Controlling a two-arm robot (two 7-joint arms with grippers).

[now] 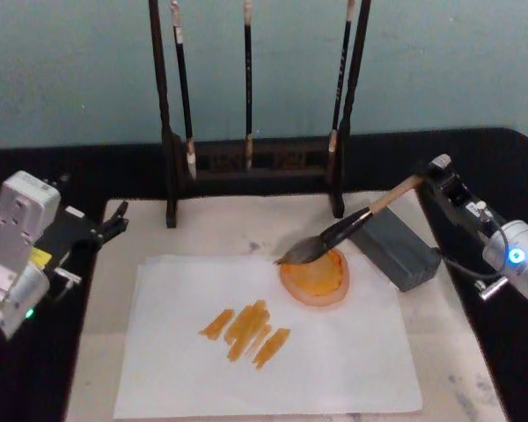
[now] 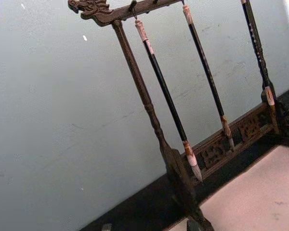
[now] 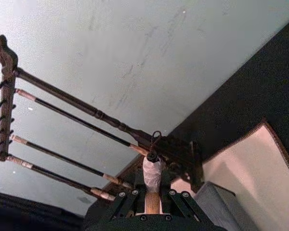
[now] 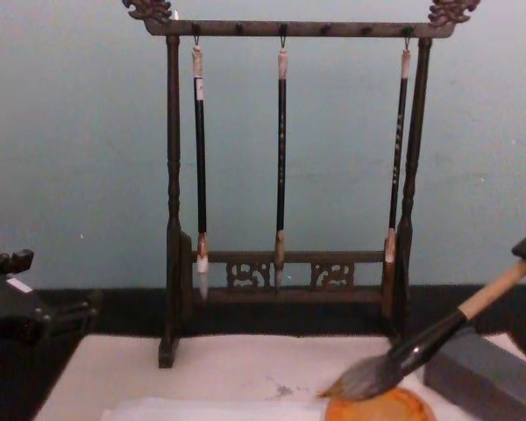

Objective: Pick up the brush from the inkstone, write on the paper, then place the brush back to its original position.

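The brush (image 1: 334, 236) slants down from the right, and its bushy dark tip lies over the far rim of the round orange inkstone (image 1: 317, 280). My right gripper (image 1: 427, 183) is shut on the upper end of the pale handle; the white end cap (image 3: 152, 174) pokes out between its fingers. In the chest view the brush (image 4: 421, 346) hangs just above the inkstone (image 4: 381, 409); I cannot tell whether the hairs touch it. The white paper (image 1: 334, 360) lies flat under the dish and bears several orange strokes (image 1: 246, 330). My left gripper (image 1: 114, 221) is parked at the left, open and holding nothing.
A dark wooden rack (image 1: 246, 163) with three thin black brushes stands at the back of the beige mat (image 1: 449, 352). A grey rectangular block (image 1: 396, 251) sits just right of the inkstone, under the brush handle. The black table surrounds the mat.
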